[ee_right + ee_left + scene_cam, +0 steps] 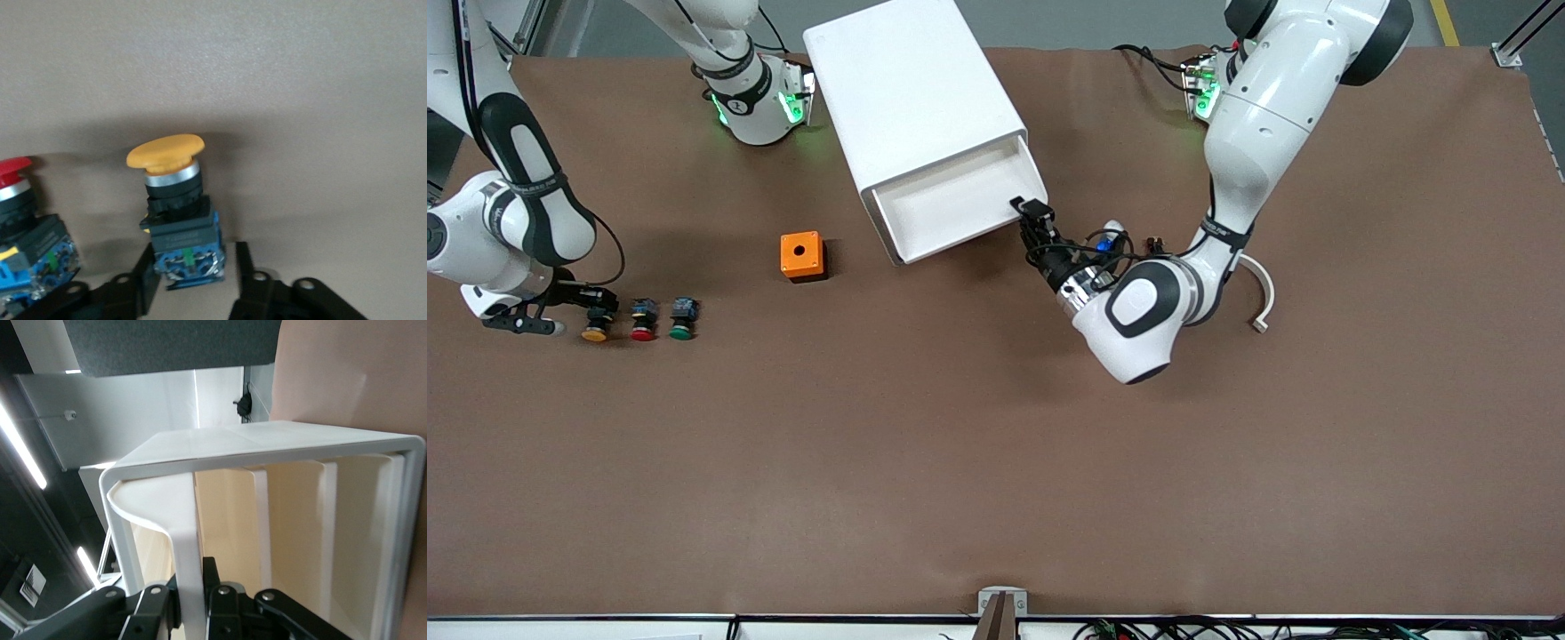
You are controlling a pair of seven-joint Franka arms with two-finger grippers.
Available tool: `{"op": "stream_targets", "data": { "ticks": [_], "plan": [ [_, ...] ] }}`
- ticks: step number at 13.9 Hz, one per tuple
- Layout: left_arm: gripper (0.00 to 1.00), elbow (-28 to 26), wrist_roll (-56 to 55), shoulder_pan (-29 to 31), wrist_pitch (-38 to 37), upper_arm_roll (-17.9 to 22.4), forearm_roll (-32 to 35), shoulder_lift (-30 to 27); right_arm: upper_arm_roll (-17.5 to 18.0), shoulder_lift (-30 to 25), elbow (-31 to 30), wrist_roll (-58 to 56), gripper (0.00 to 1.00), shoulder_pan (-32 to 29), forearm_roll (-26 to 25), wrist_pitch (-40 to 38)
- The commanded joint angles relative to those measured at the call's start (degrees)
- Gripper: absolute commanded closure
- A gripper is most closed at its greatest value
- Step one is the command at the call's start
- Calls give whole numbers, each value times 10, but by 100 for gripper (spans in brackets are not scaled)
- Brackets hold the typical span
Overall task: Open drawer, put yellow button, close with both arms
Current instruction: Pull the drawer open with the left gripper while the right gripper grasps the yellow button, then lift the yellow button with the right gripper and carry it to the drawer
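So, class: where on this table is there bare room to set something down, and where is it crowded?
Bare: the table nearer the camera than the button row and orange box. Crowded: around the yellow button, framed by the right gripper, and by the drawer, where the left gripper grips its front.

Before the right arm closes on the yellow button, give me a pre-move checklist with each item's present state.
1. Drawer pulled out of the cabinet, white tray showing: ok.
2. Left gripper at the drawer's front edge, fingers on either side of the front wall in the left wrist view: ok.
3. Yellow button between the right gripper's open fingers: ok.
4. Fingers closed on the yellow button: not ok, gaps show on both sides.
5. Red button apart from the yellow one: ok, small gap.
6. Orange box out of the straight path to the drawer: cannot tell.
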Motion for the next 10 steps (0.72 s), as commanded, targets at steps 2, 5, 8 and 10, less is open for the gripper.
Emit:
{"op": "stream_targets", "data": {
  "ticks": [2, 5, 8, 10],
  "plan": [
    [93, 1, 26, 19, 18, 24, 13, 8, 11, -10, -4, -15, 100, -8, 11, -8],
    [90, 2, 26, 29, 17, 24, 14, 6, 34, -87, 31, 14, 100, 13, 23, -154],
    [45, 2, 26, 29, 18, 24, 13, 6, 45, -163, 91, 169, 100, 84, 31, -328],
    [0, 2, 27, 29, 17, 23, 14, 4, 45, -212, 115, 297, 100, 151, 48, -412]
  ]
}}
